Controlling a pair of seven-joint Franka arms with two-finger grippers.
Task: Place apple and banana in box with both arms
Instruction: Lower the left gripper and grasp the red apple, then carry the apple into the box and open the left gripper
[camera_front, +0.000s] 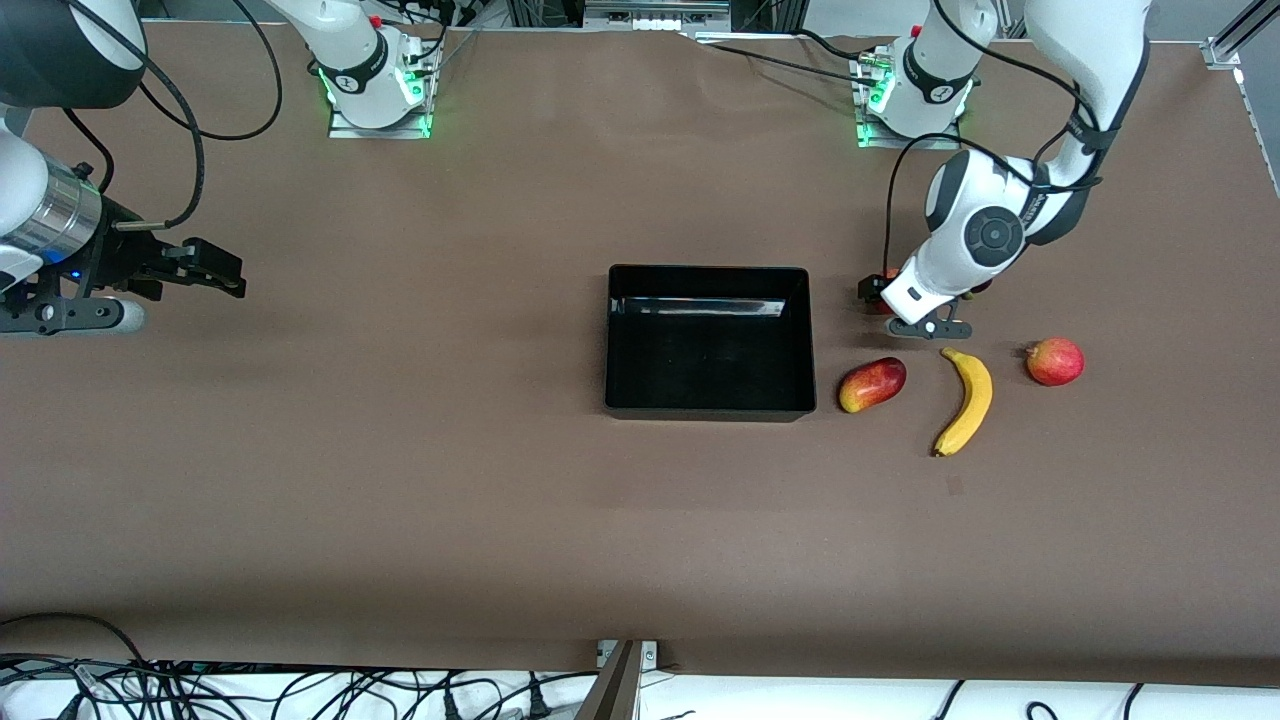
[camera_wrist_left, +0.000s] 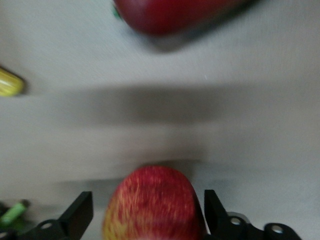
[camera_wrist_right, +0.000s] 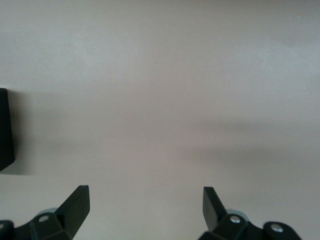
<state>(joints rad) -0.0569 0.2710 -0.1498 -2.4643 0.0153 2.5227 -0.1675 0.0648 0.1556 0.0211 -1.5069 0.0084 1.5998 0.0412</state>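
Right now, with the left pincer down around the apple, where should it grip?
Grip the apple across its round middle, from above. The left pincer already straddles it, one finger each side, with bare table around.

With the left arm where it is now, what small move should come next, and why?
Probably close the left gripper on the apple. The wrist view shows the apple sitting between its open fingers with a gap on each side. The box holds no fruit yet, and the right gripper waits open over bare table.
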